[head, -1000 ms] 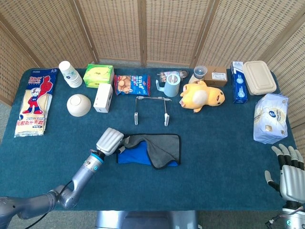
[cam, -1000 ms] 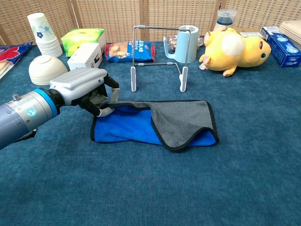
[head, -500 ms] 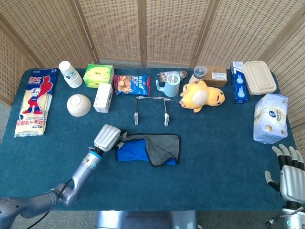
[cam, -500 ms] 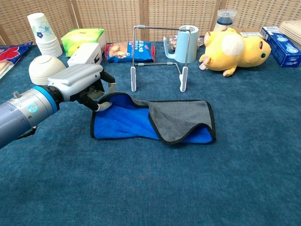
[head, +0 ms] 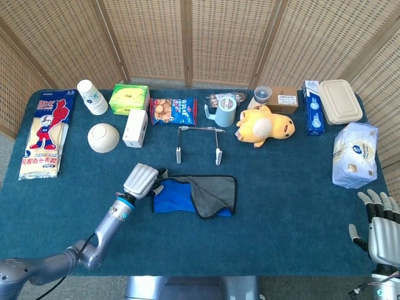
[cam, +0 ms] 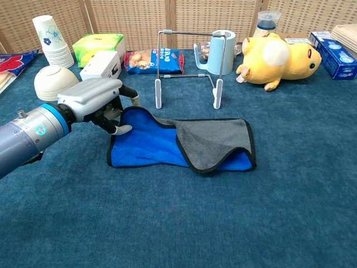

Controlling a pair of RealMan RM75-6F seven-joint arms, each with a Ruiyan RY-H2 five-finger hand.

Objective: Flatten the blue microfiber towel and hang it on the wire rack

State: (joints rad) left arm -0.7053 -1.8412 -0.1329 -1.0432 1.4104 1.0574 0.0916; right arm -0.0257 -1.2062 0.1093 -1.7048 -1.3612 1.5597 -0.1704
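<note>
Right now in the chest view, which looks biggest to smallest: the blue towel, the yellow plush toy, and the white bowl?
1. Blue towel, widest by far.
2. Yellow plush toy.
3. White bowl, smallest.
The toy sits farther back, so its true size against the bowl is less sure.

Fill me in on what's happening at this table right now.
The robot is working on a blue towel lying on the table in front of the wire rack. Its left hand is at the towel's left corner, fingers curled over the raised edge there. The towel is not flat: a grey flap is folded over its right half. Nothing hangs on the rack. The right hand sits open at the table's near right corner, holding nothing.
</note>
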